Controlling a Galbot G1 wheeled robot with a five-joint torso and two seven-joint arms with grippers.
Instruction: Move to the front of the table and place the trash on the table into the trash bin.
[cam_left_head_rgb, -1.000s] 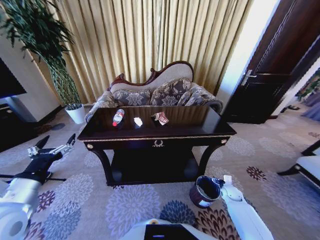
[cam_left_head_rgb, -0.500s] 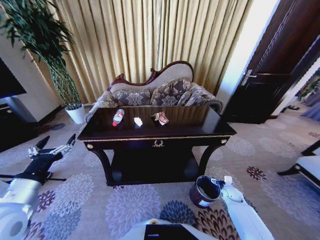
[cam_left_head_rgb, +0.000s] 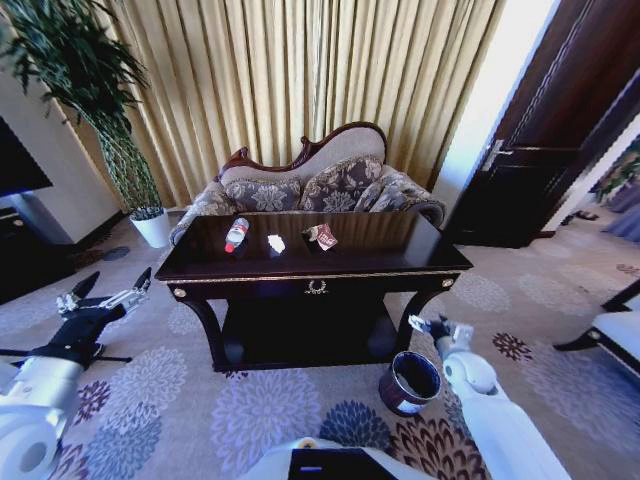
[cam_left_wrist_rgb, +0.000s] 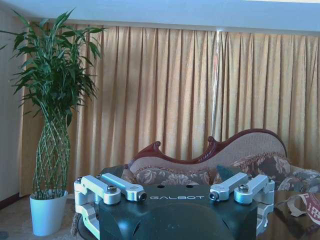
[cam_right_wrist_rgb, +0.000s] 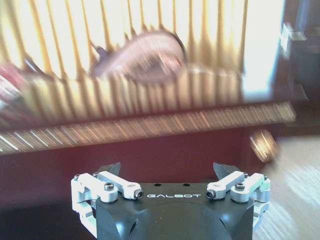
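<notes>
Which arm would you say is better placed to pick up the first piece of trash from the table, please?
Probably the right. The right gripper, open, is raised beside the table front, above the trash bin. The left gripper, open, is held above table height and wide of the table's corner, though nearer the bottle.

Showing off a dark glossy tabletop (cam_left_head_rgb: 370, 245) with gold trim, a red-labelled clear bottle (cam_left_head_rgb: 236, 234), white crumpled paper (cam_left_head_rgb: 276, 243), a red-and-white wrapper (cam_left_head_rgb: 322, 236), a dark brown trash bin (cam_left_head_rgb: 409, 383).
</notes>
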